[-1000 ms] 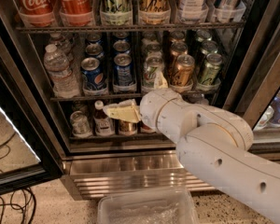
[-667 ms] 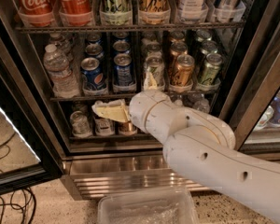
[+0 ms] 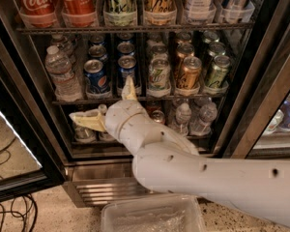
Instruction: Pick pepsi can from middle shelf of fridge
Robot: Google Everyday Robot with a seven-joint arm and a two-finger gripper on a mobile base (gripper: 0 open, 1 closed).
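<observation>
The fridge (image 3: 261,98) stands open. Its middle shelf (image 3: 193,96) holds rows of short cans. The pepsi can (image 3: 127,65), dark blue with a silver top, stands front left of centre, beside a like blue can with a red-white logo (image 3: 95,76). My gripper (image 3: 100,98) is open at the shelf's front edge, below these two cans. One finger (image 3: 129,88) points up and covers the pepsi can's lower front. The other finger (image 3: 86,120) points left below the shelf. It holds nothing.
A water bottle (image 3: 62,74) stands left of the blue cans, with green (image 3: 159,74) and gold cans (image 3: 188,71) to the right. Coca-Cola cans (image 3: 36,1) are above, small bottles (image 3: 183,117) below. A clear plastic bin (image 3: 152,216) lies on the floor, with cables (image 3: 9,214) at the left.
My arm and gripper have moved left along the front of the shelf, from in front of the green cans to below the blue cans. The cans have not moved.
</observation>
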